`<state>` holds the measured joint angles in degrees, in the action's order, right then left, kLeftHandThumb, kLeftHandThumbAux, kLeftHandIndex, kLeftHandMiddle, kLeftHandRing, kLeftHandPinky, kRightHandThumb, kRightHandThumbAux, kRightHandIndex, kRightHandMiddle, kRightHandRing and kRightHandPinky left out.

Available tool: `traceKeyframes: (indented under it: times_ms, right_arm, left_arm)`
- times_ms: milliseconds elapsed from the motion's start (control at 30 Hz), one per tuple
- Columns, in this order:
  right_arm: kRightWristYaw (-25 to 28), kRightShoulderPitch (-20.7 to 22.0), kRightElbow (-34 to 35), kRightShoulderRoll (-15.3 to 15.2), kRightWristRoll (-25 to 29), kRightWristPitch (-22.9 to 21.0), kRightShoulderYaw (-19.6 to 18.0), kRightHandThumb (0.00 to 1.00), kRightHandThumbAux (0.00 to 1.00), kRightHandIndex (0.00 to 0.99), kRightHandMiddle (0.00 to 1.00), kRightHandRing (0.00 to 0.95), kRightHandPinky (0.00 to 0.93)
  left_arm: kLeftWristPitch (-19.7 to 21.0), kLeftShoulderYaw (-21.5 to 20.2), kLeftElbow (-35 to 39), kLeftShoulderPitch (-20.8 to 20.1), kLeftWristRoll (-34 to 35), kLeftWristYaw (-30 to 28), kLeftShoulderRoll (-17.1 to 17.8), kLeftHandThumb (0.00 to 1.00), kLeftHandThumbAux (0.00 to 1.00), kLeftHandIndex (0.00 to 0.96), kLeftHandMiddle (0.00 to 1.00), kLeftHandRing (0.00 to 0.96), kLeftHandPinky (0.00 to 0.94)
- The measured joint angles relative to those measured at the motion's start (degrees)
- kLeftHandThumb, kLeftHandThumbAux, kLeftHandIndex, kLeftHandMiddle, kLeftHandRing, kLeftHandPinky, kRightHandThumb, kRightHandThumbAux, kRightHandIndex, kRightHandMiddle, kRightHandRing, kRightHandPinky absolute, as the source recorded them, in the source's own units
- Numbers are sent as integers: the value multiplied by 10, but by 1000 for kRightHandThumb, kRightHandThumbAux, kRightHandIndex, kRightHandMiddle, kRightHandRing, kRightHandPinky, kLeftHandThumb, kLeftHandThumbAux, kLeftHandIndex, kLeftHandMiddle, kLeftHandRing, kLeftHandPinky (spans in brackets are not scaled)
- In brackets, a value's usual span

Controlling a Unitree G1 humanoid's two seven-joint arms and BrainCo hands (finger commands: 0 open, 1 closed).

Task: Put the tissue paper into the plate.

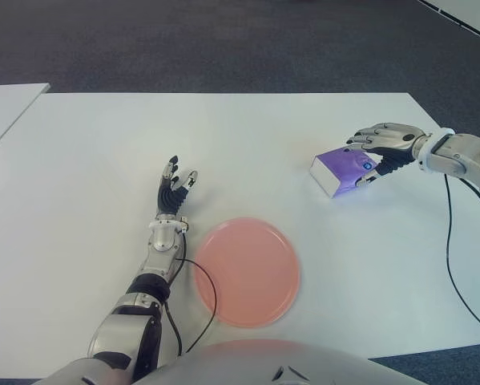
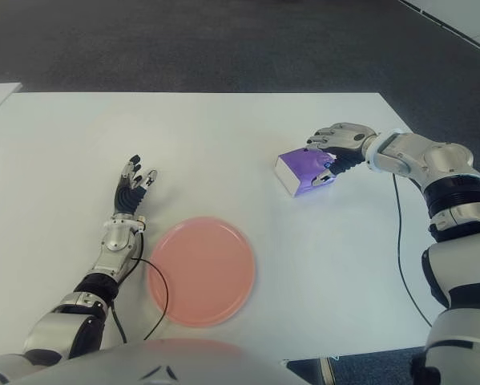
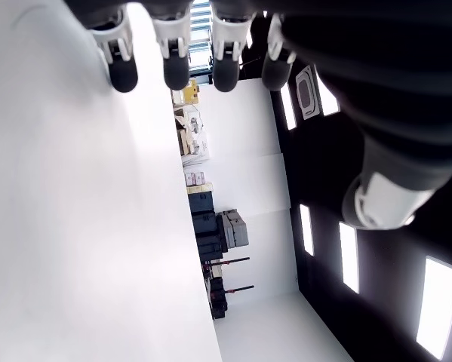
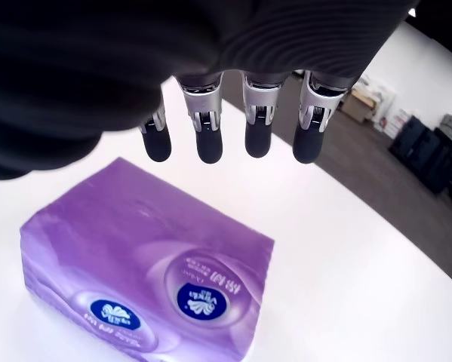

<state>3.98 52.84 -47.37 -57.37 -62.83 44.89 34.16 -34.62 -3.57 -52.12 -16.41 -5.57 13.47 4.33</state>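
Over the far right of the desk (image 1: 248,144), the right hand (image 1: 384,140) hovers with fingers (image 4: 209,143) extended and apart, gripping nothing. Directly beneath it, toward its 8 o'clock, lies the purple tissue pack (image 1: 342,171), flat on the desk. At the pack's 7 o'clock, well apart, sits the pink plate (image 1: 246,271). At the plate's 10 o'clock, the left hand (image 1: 174,192) shows with fingers spread, empty
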Motion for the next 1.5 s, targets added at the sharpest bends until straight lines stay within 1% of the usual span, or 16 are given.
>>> traceKeyframes:
  times_ms: [367, 867, 933, 967, 1200, 1500]
  right_arm:
    - [17, 0, -6, 0, -2, -12, 8, 599, 146, 0, 0, 0, 0]
    - [16, -3, -27, 7, -1, -30, 11, 612, 152, 0, 0, 0, 0]
    - [12, -2, -33, 10, -1, -31, 12, 611, 153, 0, 0, 0, 0]
    - [3, -2, -47, 21, -2, -36, 18, 610, 152, 0, 0, 0, 0]
    - [-41, 5, -79, 42, -11, -51, 32, 598, 149, 0, 0, 0, 0]
    - [-93, 30, -116, 65, -13, -59, 47, 587, 149, 0, 0, 0, 0]
  left_arm:
    - [0, 0, 1, 1, 0, 0, 1, 61, 536, 0, 0, 0, 0]
    - [4, 0, 2, 1, 0, 0, 3, 77, 537, 0, 0, 0, 0]
    - [4, 0, 2, 1, 0, -1, 3, 77, 532, 0, 0, 0, 0]
    - [5, 0, 2, 1, 0, -4, 4, 76, 527, 0, 0, 0, 0]
    - [5, 0, 2, 1, 0, -8, 5, 74, 510, 0, 0, 0, 0]
    - [6, 1, 2, 1, -2, -7, 5, 73, 509, 0, 0, 0, 0]
